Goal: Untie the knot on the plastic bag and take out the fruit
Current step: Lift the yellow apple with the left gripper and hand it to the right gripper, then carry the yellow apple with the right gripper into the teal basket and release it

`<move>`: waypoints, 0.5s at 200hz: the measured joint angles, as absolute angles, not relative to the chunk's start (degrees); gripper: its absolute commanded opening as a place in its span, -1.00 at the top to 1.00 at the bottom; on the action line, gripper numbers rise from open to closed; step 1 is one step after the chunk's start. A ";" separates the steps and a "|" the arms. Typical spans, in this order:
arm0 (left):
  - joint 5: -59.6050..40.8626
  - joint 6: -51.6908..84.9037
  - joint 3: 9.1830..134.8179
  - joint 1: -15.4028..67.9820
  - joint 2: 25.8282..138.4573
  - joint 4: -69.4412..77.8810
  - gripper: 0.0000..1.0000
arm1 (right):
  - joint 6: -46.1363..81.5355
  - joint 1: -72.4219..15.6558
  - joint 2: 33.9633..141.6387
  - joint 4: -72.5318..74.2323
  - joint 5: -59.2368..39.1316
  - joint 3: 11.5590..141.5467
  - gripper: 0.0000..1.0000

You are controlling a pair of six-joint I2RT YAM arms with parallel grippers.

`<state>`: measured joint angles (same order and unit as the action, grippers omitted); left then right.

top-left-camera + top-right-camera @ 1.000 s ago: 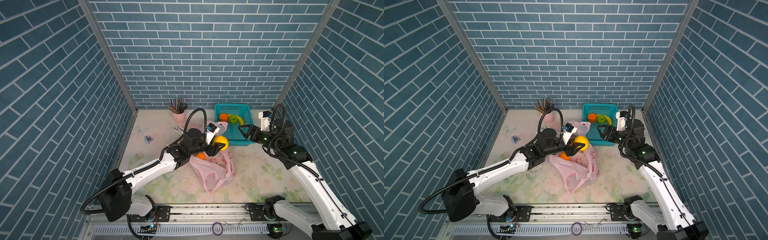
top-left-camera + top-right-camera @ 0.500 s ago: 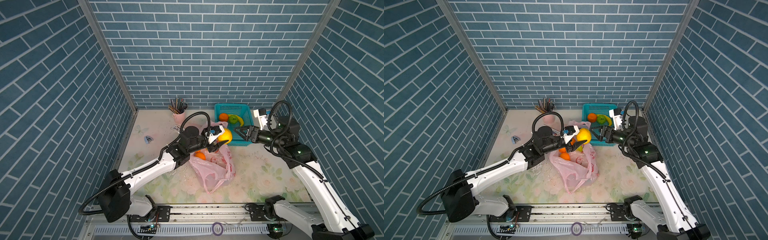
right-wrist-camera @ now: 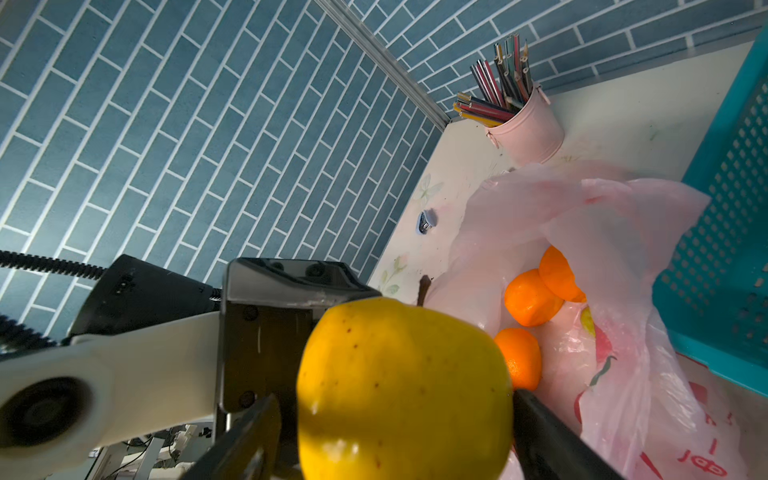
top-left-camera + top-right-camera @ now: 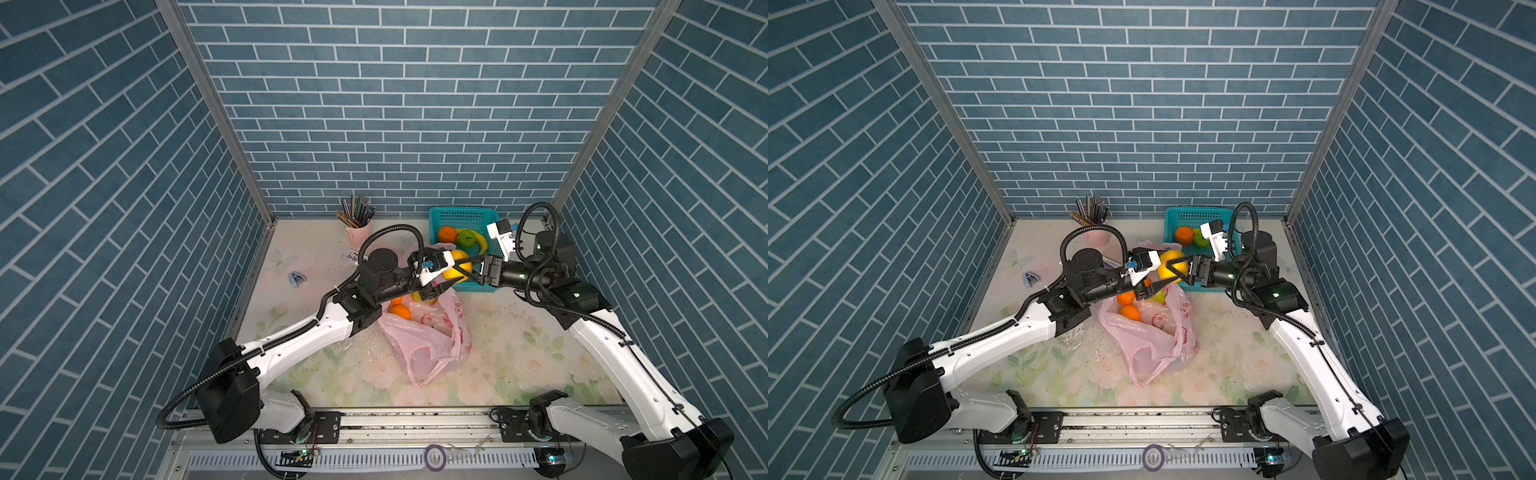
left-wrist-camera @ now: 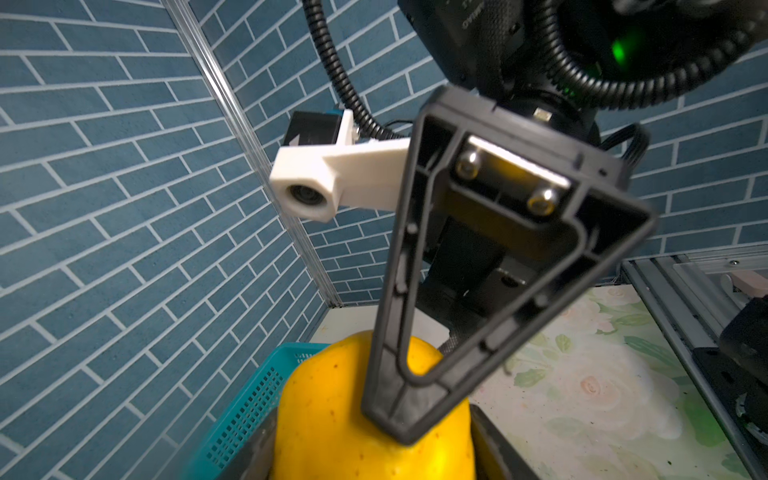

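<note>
The plastic bag (image 4: 432,340) lies in the middle of the table, with oranges (image 4: 400,311) in it. Behind it to the right stands the basket (image 4: 461,216), and to the left the pencil cup (image 4: 357,237). Over the bag's far end, before the basket, is one fruit (image 4: 461,259).

Both top views reached me bright and even, lit from overhead, with only soft shadows on the table (image 4: 511,332) and brick lines (image 4: 83,208) bowing toward the edges. In the right wrist view the yellow fruit (image 3: 403,390) looked soft up close, with pale glare.
</note>
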<state>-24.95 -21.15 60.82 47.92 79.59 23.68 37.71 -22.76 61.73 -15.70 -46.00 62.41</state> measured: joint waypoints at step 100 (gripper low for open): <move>-22.72 -21.37 61.87 49.30 80.47 24.91 -0.75 | 40.10 -23.29 62.78 -11.11 -44.40 61.17 -0.06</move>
